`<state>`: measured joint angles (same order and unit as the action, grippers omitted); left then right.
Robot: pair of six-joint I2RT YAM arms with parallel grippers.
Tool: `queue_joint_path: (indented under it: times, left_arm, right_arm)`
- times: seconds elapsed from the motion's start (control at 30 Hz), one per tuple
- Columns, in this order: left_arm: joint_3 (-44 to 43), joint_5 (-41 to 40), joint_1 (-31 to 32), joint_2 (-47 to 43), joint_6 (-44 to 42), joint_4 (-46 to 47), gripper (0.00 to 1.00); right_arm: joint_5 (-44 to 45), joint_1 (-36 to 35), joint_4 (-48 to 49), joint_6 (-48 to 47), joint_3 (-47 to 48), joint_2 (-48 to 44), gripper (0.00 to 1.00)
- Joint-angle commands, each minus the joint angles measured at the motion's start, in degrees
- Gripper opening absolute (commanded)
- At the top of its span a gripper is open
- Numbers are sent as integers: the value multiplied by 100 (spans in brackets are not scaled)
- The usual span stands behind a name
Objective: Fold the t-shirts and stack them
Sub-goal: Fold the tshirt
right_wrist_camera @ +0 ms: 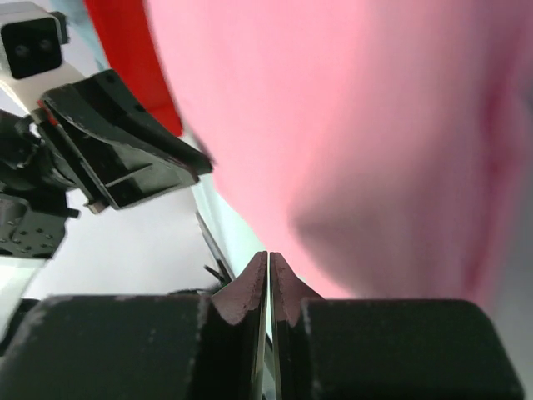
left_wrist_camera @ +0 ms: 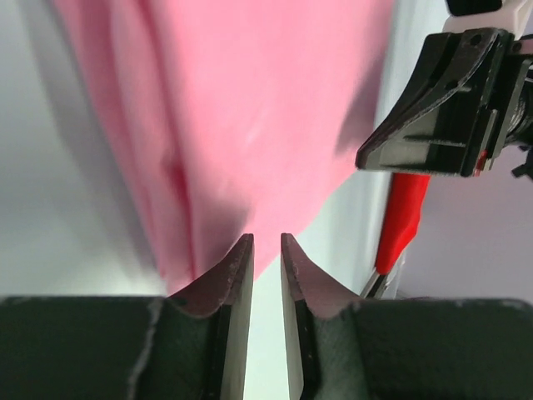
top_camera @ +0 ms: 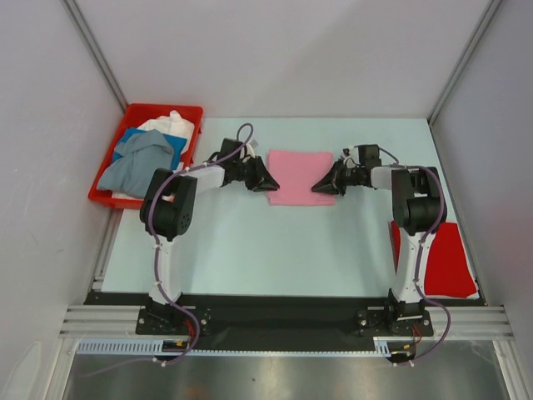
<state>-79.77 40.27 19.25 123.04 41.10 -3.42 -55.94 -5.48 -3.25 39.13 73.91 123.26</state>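
Note:
A light pink t-shirt [top_camera: 300, 177], folded into a rectangle, lies flat at the middle of the table. My left gripper [top_camera: 268, 183] sits at its left edge, jaws a narrow gap apart and empty; in the left wrist view [left_wrist_camera: 266, 237] the pink t-shirt [left_wrist_camera: 250, 108] lies just beyond the tips. My right gripper [top_camera: 321, 188] sits at the shirt's near right corner, shut on nothing, and in the right wrist view [right_wrist_camera: 269, 254] the pink t-shirt [right_wrist_camera: 358, 125] lies just past it. A red t-shirt [top_camera: 445, 258] lies flat at the right.
A red plastic bin [top_camera: 162, 108] at the back left holds a grey-blue shirt [top_camera: 137, 162], a blue one [top_camera: 137, 135] and a white one [top_camera: 171, 125]. Grey walls enclose the table on three sides. The red shirt lies beside the right arm's base.

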Motion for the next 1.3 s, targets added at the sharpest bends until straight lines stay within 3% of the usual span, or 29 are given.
queue_joint_path:
  times: [0.0,0.23,0.33,0.5,0.7,0.87,0.97,1.1,1.27]
  left_arm:
    - [-618,33,-87,254,284,315,24]
    - [-1269,-168,-333,1449,390,324,24]
    - [-1392,-81,-413,1643,390,500,24]
    - [-1665,-125,-465,1662,153,132,24]
    - [-1928,-72,-474,1793,179,-27,24]
    - [-2166,-116,-474,1653,-67,-448,25]
    - [-2201,-448,-422,1085,-540,-957,36]
    - [-2201,-1457,-177,213,-1540,-1581,60]
    - [-2684,-2926,658,-157,-2816,-2286,71]
  right_arm:
    - [-5,-278,526,602,640,161,9]
    - [311,-112,2307,1701,800,1234,9]
    - [356,133,2557,1800,1176,1646,9]
    - [461,433,1777,1554,2354,2061,13]
    - [804,504,-87,1237,4592,3017,22]
    - [1032,653,-466,1194,4879,2941,25]
    - [998,679,-703,904,4467,2494,29]
    - [1094,741,-1142,386,3614,1624,41]
    - [1856,837,-2776,-729,3227,577,53]
